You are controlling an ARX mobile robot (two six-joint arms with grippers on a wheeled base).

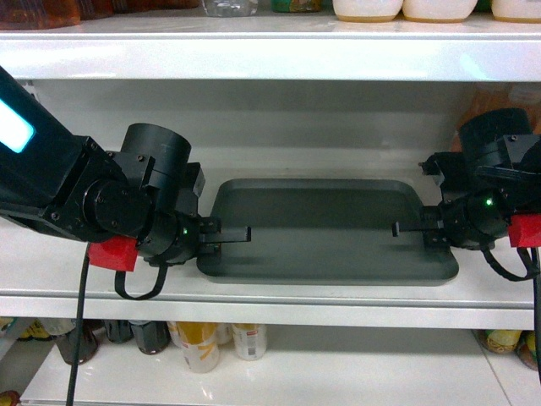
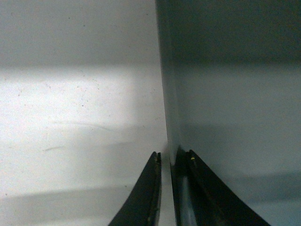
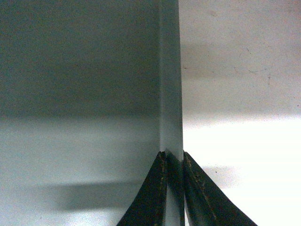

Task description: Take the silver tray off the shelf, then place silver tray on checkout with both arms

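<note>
The silver tray [image 1: 325, 222] lies flat on the white shelf [image 1: 279, 309], with one gripper at each short end. My left gripper [image 1: 243, 234] straddles the tray's left rim. In the left wrist view this gripper [image 2: 172, 156] is open: one finger rests inside the tray [image 2: 235, 94], and a thin strip of shelf [image 2: 70, 94] shows between the outer finger and the rim. My right gripper [image 1: 397, 228] is at the right rim. In the right wrist view it [image 3: 174, 155] is partly open around the tray [image 3: 80, 70] rim. The checkout is out of view.
A shelf board [image 1: 254, 59] with jars and containers hangs close above the tray. Bottles and cans [image 1: 199, 342] stand on the lower shelf. A white upright [image 1: 19, 85] sits at the left behind my arm. Cables [image 1: 80, 338] hang below both wrists.
</note>
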